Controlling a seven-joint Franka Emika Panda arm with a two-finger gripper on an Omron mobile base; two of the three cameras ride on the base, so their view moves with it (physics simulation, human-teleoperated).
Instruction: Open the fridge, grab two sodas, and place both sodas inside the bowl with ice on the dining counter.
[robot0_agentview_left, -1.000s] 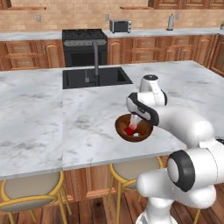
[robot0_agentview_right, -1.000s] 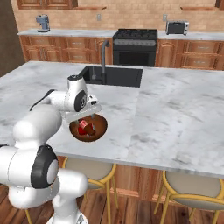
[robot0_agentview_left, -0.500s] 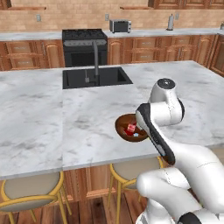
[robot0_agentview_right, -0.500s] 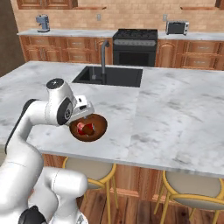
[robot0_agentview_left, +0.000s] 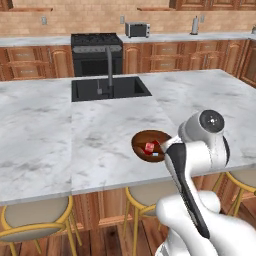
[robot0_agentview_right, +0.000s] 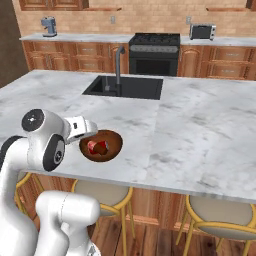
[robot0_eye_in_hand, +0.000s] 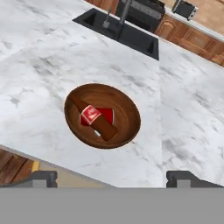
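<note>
Inside the wooden bowl (robot0_eye_in_hand: 103, 115) near the dining counter's (robot0_eye_in_hand: 52, 57) front edge, a brown bottle (robot0_eye_in_hand: 94, 117) is lying across a red soda (robot0_eye_in_hand: 105, 115), hiding most of it; the bottle's red label is showing a white mark too small to read. Ice is hard to make out. Above, the gripper (robot0_eye_in_hand: 111, 178) is hanging wide open, holding nothing.
</note>
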